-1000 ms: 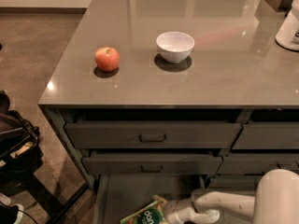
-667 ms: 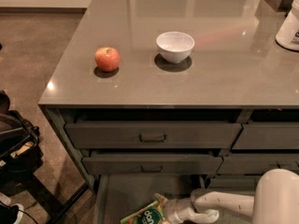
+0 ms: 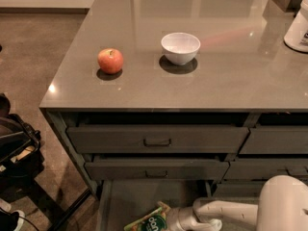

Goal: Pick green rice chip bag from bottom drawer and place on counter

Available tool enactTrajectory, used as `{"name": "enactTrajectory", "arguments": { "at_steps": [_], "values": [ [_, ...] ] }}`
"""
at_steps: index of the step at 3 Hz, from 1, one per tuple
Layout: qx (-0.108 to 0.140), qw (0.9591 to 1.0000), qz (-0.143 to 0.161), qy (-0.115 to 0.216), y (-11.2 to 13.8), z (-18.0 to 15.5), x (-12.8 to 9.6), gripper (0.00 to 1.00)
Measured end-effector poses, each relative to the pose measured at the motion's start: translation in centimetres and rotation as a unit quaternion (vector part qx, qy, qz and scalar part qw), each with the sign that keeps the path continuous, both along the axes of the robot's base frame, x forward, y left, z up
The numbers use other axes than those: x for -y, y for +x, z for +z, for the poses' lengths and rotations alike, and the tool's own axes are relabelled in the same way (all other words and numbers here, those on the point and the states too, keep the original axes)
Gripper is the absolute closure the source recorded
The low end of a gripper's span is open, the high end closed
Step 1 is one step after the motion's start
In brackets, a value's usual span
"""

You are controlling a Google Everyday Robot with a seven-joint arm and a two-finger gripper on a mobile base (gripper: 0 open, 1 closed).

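Low in the open bottom drawer (image 3: 129, 199), the gripper (image 3: 171, 220) meets the green rice chip bag (image 3: 147, 222); whether it grips, I cannot tell. The lift and the placing on the counter (image 3: 231, 83) remain

White rounded arm (image 3: 281, 203), grey gripper (image 3: 169, 221) (low in bottom drawer (image 3: 139, 196)).

Bench (image 3: 231, 81) glossy grey-brown; apple (image 3: 110, 60) red with yellow flecks; bowl (image 3: 180, 47) white; bottom drawer (image 3: 139, 198) dark grey; green rice chip bag (image 3: 149, 222) bright green, white lettering, yellowish edge; end effector (image 3: 174, 220) pale grey, in that drawer at the bag's right edge.
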State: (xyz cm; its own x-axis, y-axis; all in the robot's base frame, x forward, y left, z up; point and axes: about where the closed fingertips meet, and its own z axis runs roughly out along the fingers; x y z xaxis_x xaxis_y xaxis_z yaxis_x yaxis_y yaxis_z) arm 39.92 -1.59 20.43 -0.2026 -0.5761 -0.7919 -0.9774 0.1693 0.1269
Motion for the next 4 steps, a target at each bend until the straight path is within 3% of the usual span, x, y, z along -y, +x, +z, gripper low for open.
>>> {"name": "enactTrajectory", "arguments": {
  "at_steps": [3,4],
  "values": [
    [0.013,0.9993,-0.035,-0.007,1.3,-3.1,-0.7,0.0],
    [0.006,0.9991,-0.042,-0.002,1.2,-4.3,-1.4,0.0]
  ]
}}
